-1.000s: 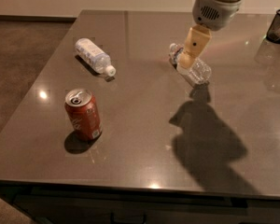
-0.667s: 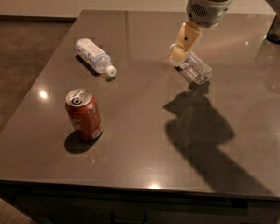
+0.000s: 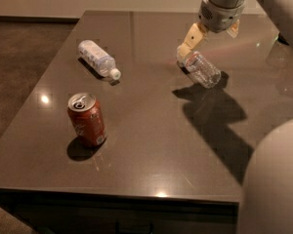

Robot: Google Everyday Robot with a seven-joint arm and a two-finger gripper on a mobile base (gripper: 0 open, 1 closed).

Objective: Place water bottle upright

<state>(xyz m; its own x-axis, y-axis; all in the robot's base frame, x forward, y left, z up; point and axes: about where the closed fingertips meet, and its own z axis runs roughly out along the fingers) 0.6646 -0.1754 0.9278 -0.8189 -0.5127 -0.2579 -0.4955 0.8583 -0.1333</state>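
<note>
The water bottle (image 3: pixel 202 69) is clear, ribbed plastic and lies on its side on the dark table (image 3: pixel 151 145) at the back right. Its neck end points to the back left and is partly hidden behind a finger. My gripper (image 3: pixel 209 40) hangs just above the bottle's neck end. It is open and holds nothing. The left beige finger (image 3: pixel 190 39) is still above the neck, and the other finger (image 3: pixel 233 29) stands off to the right.
A second bottle with a white patterned label (image 3: pixel 95 57) lies on its side at the back left. A red soda can (image 3: pixel 86 119) stands upright at the front left. Part of my arm (image 3: pixel 276 179) fills the lower right corner.
The gripper has come down toward the water bottle and shifted a little to the left. The bottle stays lying on the table.
</note>
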